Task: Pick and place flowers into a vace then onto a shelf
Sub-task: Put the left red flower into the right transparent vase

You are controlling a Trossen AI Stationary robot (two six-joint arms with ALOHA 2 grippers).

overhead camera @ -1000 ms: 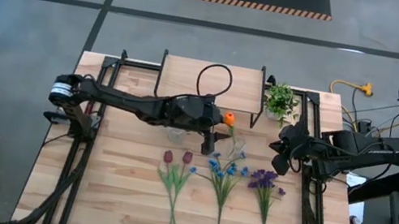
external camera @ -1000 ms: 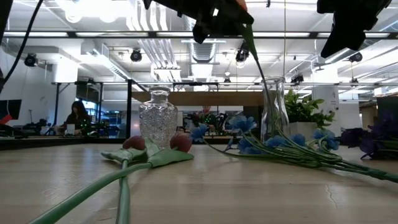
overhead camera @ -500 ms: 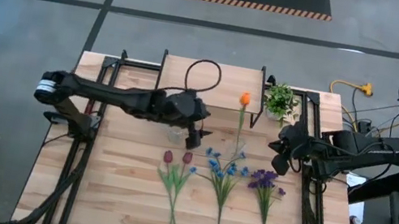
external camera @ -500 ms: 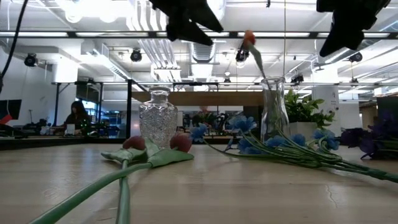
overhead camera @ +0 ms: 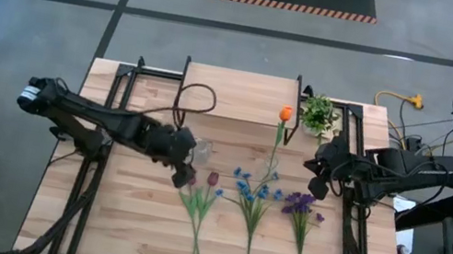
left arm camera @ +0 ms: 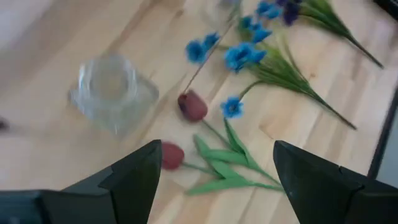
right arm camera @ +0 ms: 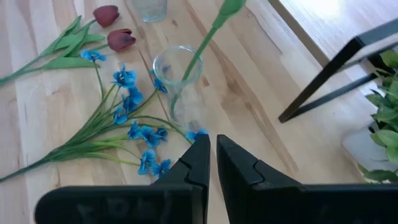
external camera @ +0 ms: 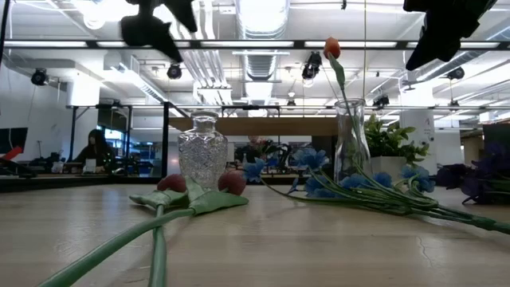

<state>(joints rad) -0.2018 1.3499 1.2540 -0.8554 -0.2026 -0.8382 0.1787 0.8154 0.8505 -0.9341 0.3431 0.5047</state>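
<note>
An orange tulip (overhead camera: pixel 285 113) stands with its stem in a tall clear vase (external camera: pixel 351 147), leaning on the rim. It also shows in the right wrist view (right arm camera: pixel 208 37). Two dark red tulips (overhead camera: pixel 201 179), a blue bunch (overhead camera: pixel 254 193) and a purple bunch (overhead camera: pixel 303 206) lie flat on the table. My left gripper (left arm camera: pixel 214 186) is open and empty in the air above the red tulips (left arm camera: pixel 193 106), beside a cut-glass vase (left arm camera: pixel 112 93). My right gripper (right arm camera: pixel 211 162) is shut and empty, up high to the right of the tall vase (right arm camera: pixel 177 81).
The wood-topped shelf (overhead camera: pixel 239 95) stands at the table's far edge, with a small potted plant (overhead camera: pixel 318 115) to its right. The cut-glass vase (overhead camera: pixel 200 150) stands left of the tall vase. Bare table lies at the left and near the front edge.
My left gripper has let go of the orange tulip, which now stands in the tall vase with its bloom tipped toward the far edge. The gripper has then gone toward the table's left and near edges, past the cut-glass vase, to above the red tulips.
</note>
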